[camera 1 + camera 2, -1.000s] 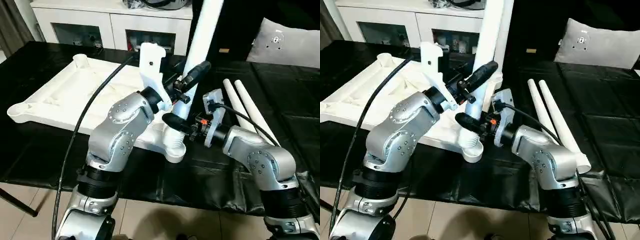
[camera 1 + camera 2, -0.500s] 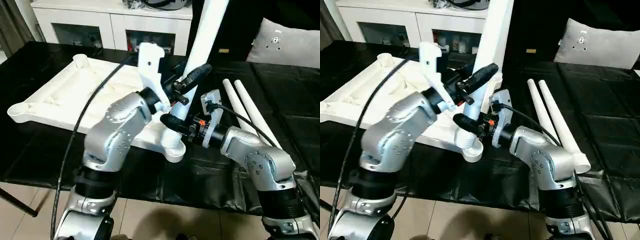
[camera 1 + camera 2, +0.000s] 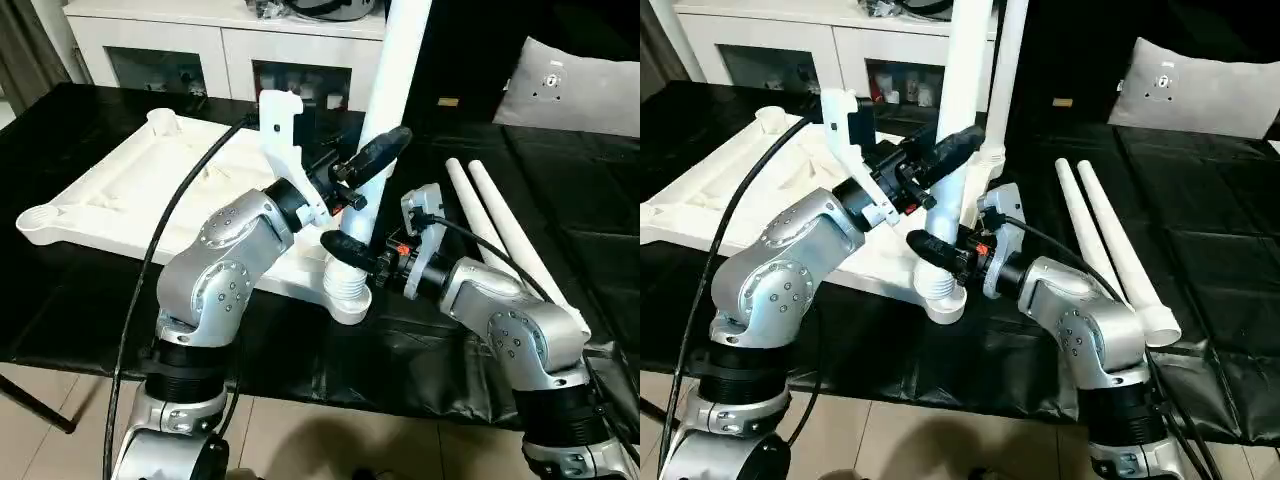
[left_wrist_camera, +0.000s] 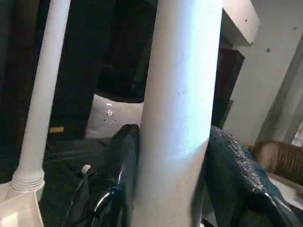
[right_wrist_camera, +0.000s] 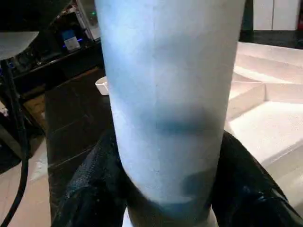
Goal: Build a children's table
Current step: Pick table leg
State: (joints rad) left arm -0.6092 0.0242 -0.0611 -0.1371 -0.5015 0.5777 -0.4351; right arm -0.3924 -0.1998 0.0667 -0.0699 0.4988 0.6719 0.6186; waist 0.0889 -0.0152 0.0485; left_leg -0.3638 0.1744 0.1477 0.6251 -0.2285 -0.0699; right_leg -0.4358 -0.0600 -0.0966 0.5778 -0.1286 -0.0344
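Black claws, left (image 3: 372, 158) and right (image 3: 345, 250), both clamp the upright leg (image 3: 385, 90).

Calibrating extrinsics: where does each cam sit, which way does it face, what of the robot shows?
Left eye: on the head, looking forward and down at the tabletop; both silver forearms show.
Right eye: same scene, offset slightly; two spare legs lie on the black table.
Left wrist: looks along the left gripper, shut on the upright leg.
Right wrist: looks along the right gripper, gripping that leg near its base.
Shared: both wrist views show the same upright leg.
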